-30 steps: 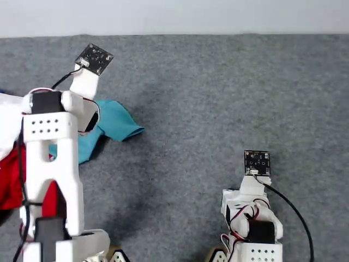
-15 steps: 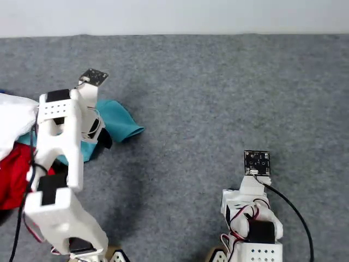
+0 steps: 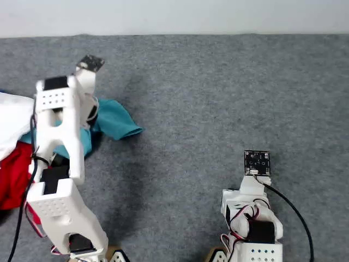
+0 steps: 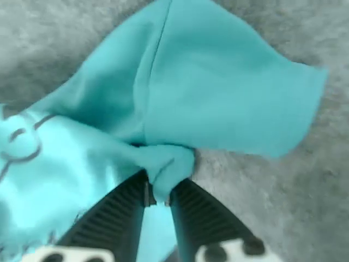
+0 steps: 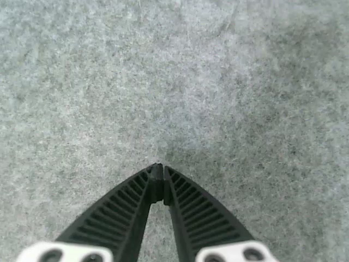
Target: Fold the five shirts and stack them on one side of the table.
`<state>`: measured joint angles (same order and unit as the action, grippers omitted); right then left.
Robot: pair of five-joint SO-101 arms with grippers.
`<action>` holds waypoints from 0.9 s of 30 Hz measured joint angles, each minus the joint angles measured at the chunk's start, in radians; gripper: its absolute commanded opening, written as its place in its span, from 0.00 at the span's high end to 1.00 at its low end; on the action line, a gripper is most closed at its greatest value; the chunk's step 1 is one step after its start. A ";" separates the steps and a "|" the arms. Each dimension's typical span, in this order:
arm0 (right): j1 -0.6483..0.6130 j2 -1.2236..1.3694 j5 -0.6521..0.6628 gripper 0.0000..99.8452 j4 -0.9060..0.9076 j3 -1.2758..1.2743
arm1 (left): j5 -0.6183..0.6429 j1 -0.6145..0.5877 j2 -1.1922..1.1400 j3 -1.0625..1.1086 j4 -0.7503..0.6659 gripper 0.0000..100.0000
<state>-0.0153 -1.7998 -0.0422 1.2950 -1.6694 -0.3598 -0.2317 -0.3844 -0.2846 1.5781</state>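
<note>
A teal shirt (image 3: 115, 122) lies crumpled at the table's left, partly under the left arm. In the left wrist view my left gripper (image 4: 158, 192) is shut on a bunched fold of the teal shirt (image 4: 218, 98). A white shirt (image 3: 11, 123) and a red shirt (image 3: 12, 174) are heaped at the left edge. My right gripper (image 5: 158, 173) is shut on nothing, just above bare carpet; its arm (image 3: 253, 218) sits folded back at the front right.
Grey carpet (image 3: 229, 93) covers the table. The left arm's white body (image 3: 57, 164) hides part of the shirt heap. A pale wall (image 3: 174, 16) runs along the far edge.
The left arm swung and lowered onto the teal shirt, its wrist shifting slightly left. The shirt's right tip stayed almost in place. The right arm stayed still.
</note>
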 measured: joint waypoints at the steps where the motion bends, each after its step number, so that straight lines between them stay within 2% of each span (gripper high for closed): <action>1: 0.000 0.000 0.000 0.99 0.000 0.000 | 0.000 0.002 0.000 -0.058 0.046 1.00; 4: 0.000 0.000 0.000 0.99 0.000 0.000 | 0.000 0.014 0.000 -0.239 0.137 1.00; 9: 0.000 0.000 0.000 0.99 0.000 0.000 | 0.005 0.061 0.044 -0.408 0.150 1.00; 27: 0.000 0.000 0.000 0.99 0.000 0.000 | 0.005 0.582 0.427 -0.430 0.157 1.00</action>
<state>-0.0153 -1.7998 -0.0422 1.2950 -1.6694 -0.3552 0.3498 0.0422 -0.7142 1.7346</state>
